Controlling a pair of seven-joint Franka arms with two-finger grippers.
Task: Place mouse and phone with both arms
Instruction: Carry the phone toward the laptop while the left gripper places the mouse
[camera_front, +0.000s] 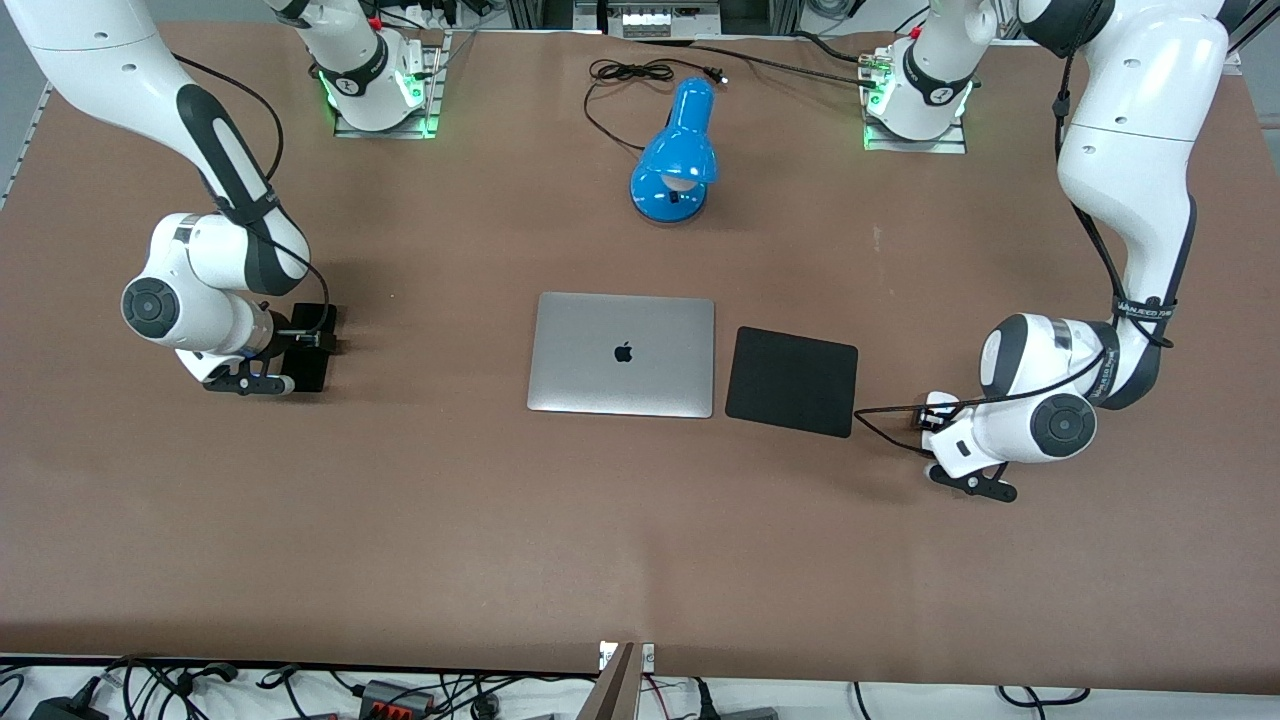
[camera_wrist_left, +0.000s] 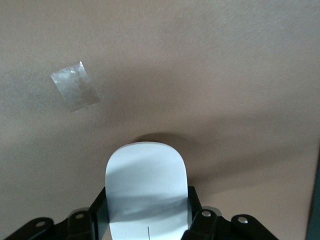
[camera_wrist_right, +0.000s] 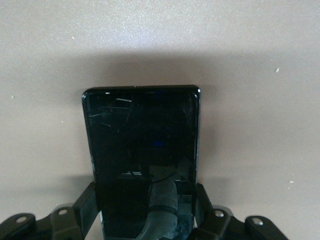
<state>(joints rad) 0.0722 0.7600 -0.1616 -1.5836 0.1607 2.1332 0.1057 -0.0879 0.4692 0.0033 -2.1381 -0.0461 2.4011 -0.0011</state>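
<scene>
Two end effectors, left (camera_wrist_left: 148, 225) clamping mouse (camera_wrist_left: 146, 187), right (camera_wrist_right: 145, 220) clamping phone (camera_wrist_right: 142, 150)

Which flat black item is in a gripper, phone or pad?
The slim black glossy phone, clamped in the right gripper; the black square mouse pad lies untouched beside the laptop.

A robotics lab — two bench-mounted arms (camera_front: 1120, 200), cables trailing off the table (camera_front: 400, 520).

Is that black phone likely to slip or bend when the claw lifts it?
The phone looks rigid, so it probably won't bend. Its glossy face suggests it might slip. The right claw grips it near the middle across its width, though it could still tilt.
</scene>
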